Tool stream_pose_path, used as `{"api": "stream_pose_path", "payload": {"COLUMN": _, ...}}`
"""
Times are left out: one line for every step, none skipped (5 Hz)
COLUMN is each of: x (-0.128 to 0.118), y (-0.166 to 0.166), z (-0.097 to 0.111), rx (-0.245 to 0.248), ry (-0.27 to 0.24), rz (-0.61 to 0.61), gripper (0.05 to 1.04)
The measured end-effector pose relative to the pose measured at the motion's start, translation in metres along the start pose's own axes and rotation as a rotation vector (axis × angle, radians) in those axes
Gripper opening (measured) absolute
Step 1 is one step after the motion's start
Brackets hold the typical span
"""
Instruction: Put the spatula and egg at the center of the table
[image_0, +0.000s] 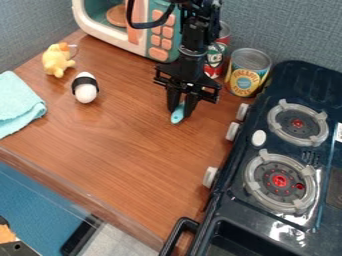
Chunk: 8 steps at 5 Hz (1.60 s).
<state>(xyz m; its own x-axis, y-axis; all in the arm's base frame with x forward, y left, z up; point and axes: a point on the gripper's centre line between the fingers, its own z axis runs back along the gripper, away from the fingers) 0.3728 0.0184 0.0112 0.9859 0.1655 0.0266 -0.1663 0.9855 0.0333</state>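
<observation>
Black pincer (180, 113) grasping light-blue spatula (177, 114), over desk (133, 150) beside stove (306, 72). Black-banded white egg (86, 93) farther from stove. Best to ease spatula slightly away from stove, lower gently, let it settle flat before releasing, leaving room for egg.

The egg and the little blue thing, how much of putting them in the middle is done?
Nothing looks finished yet. The claw seems to have the blue thing, probably the spatula, between its fingers over the wooden table. The egg is left to do: it sits off to the side, near the yellow toy.
</observation>
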Motion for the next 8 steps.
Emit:
{"api": "stream_pose_path", "payload": {"x": -0.010, "y": 0.010, "z": 0.001, "rx": 0.002, "ry": 0.025, "rz": 0.003, "gripper": 0.302}}
{"api": "stream_pose_path", "payload": {"x": -0.021, "y": 0.021, "z": 0.012, "rx": -0.020, "ry": 0.006, "rz": 0.025, "gripper": 0.302}}
{"api": "stream_pose_path", "payload": {"x": -0.028, "y": 0.030, "z": 0.028, "rx": -0.032, "ry": -0.031, "rz": 0.039, "gripper": 0.302}}
{"api": "stream_pose_path", "payload": {"x": -0.040, "y": 0.053, "z": 0.055, "rx": -0.031, "ry": -0.093, "rz": 0.127, "gripper": 0.302}}
{"api": "stream_pose_path", "payload": {"x": -0.061, "y": 0.090, "z": 0.071, "rx": 0.004, "ry": -0.087, "rz": 0.253, "gripper": 0.302}}
{"api": "stream_pose_path", "payload": {"x": -0.078, "y": 0.129, "z": 0.072, "rx": 0.094, "ry": -0.032, "rz": 0.293, "gripper": 0.302}}
{"api": "stream_pose_path", "payload": {"x": -0.090, "y": 0.158, "z": 0.067, "rx": 0.175, "ry": 0.028, "rz": 0.248, "gripper": 0.302}}
{"api": "stream_pose_path", "payload": {"x": -0.101, "y": 0.178, "z": 0.051, "rx": 0.209, "ry": 0.108, "rz": 0.229, "gripper": 0.302}}
